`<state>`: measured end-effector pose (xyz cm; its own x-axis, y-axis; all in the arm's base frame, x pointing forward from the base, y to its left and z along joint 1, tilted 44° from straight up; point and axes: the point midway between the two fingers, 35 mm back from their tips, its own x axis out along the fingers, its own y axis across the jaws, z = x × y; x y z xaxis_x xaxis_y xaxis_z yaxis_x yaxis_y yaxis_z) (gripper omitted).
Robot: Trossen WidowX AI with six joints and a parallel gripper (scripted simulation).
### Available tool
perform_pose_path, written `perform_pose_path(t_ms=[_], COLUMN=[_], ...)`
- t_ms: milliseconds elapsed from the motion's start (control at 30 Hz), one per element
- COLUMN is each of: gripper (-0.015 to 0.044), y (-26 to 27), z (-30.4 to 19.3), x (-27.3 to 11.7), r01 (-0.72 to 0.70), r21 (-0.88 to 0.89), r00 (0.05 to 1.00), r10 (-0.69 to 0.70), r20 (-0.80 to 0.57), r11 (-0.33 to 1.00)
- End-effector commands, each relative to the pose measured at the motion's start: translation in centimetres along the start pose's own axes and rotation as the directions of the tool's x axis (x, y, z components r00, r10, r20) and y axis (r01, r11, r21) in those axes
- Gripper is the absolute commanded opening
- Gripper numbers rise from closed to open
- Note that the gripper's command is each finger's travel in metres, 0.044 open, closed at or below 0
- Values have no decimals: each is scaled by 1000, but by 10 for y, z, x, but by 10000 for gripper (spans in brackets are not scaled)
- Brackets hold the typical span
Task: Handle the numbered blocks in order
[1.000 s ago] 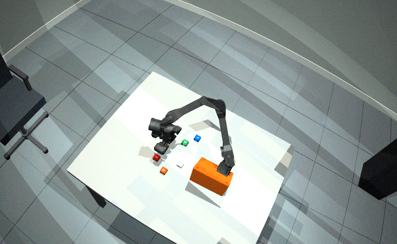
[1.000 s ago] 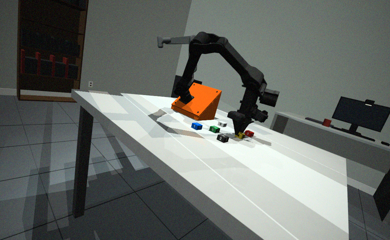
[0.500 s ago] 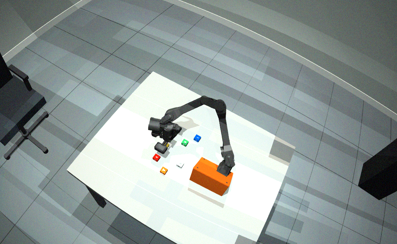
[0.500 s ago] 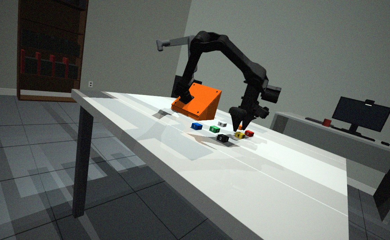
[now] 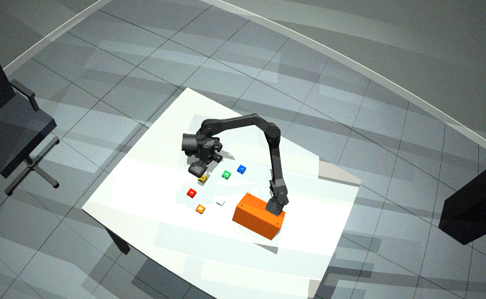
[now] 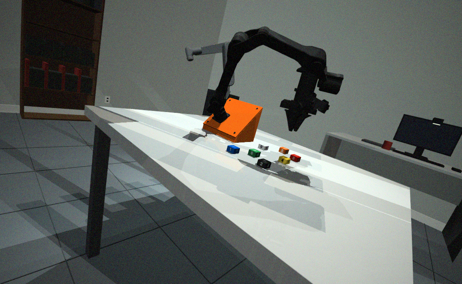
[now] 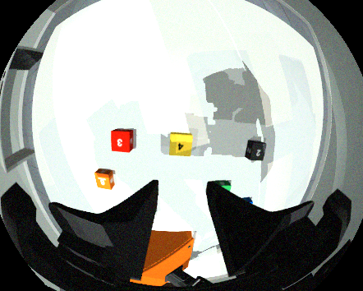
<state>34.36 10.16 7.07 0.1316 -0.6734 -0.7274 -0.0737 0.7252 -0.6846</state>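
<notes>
My gripper is open and empty, high above the table. The yellow block shows 4 and rests ahead of the fingertips in the wrist view. The red block shows 3. The black block shows 2; it shows just beside the arm's wrist in the top view. The blue block shows 1. The white block shows 0. The green block and orange block have digits I cannot read surely.
A large orange wedge stands at the arm's base, near the white block. The green block is close to the blue one. A separate desk with a monitor stands beyond the table.
</notes>
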Motion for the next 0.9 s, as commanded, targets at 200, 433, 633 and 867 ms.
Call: perform_pose_path(t_ms=[200,433,633,867], gripper=[120,120,120,172], y=[-3,71,131,133], z=[-2,-34,-77,-77], x=[-7,-11,-9,2], r01=[-1,-17,-9,-9], r21=[10,1,9,9], r00=[1000,1000,1000,1000], r10=[1,17,9,9], r20=[-13,-12,-15,-15], r11=[1000,1000,1000,1000])
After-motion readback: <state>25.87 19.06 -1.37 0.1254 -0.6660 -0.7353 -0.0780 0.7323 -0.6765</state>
